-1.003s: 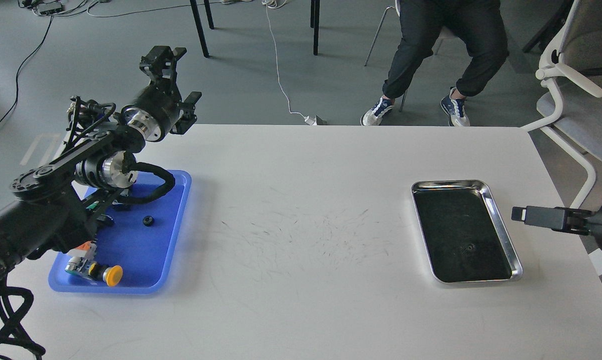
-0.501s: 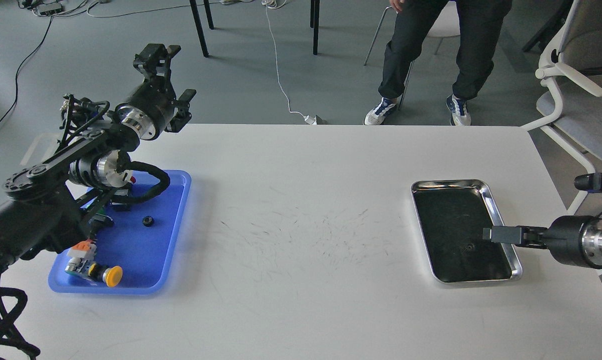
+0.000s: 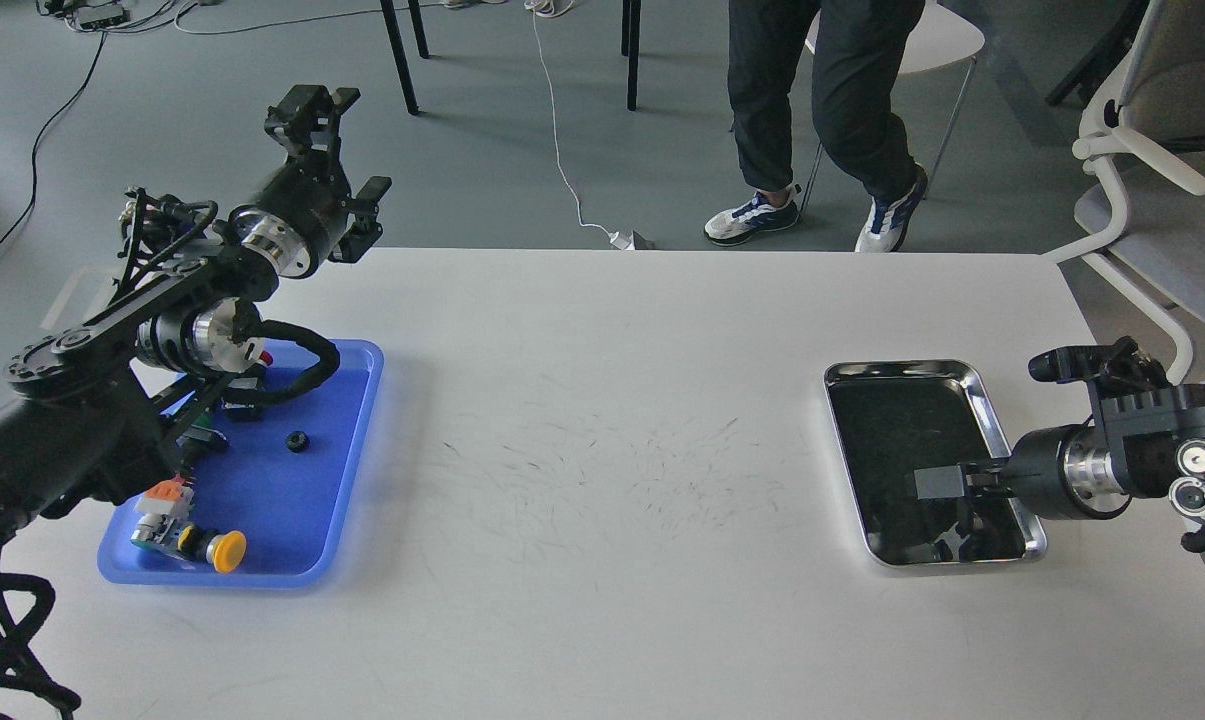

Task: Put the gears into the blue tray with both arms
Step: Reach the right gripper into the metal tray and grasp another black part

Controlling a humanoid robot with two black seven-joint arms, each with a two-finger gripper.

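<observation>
Change, left side: left arm (image 3: 112,400) sits almost where it was half a second ago, only a touch higher; blue tray (image 3: 352,460) and its contents unmoved.
Change, right side: right arm (image 3: 1122,460) has pushed further in over the silver tray (image 3: 992,400); its tip, at the tray's right rim half a second ago, is now above the dark tray floor.
Change, background: person (image 3: 822,90), seated a second ago, is now on their feet and stepping left.
Bench: white bench (image 3: 612,600), scuffed with fine dark marks in the middle; blue tray at the left, silver tray at the right, well apart.
Blue tray contents: one gear (image 3: 296,441) lies on the tray floor near its middle; a yellow-capped switch (image 3: 212,548) lies near the front-left corner; other parts are half hidden under the left arm.
Silver tray contents: dark, reflective floor; whether a gear lies in it cannot be told.
Room: grey floor with cables (image 3: 562,150), dark chair legs, a white office chair (image 3: 1152,170) at the right.
Left end effector (image 3: 334,98): raised beyond the bench's far-left edge, above the floor, fingers spread, holding nothing.
Right end effector (image 3: 937,483): pointing steeply down, tilted left, over the silver tray, seen as one dark block; spread or pressed together cannot be told.
</observation>
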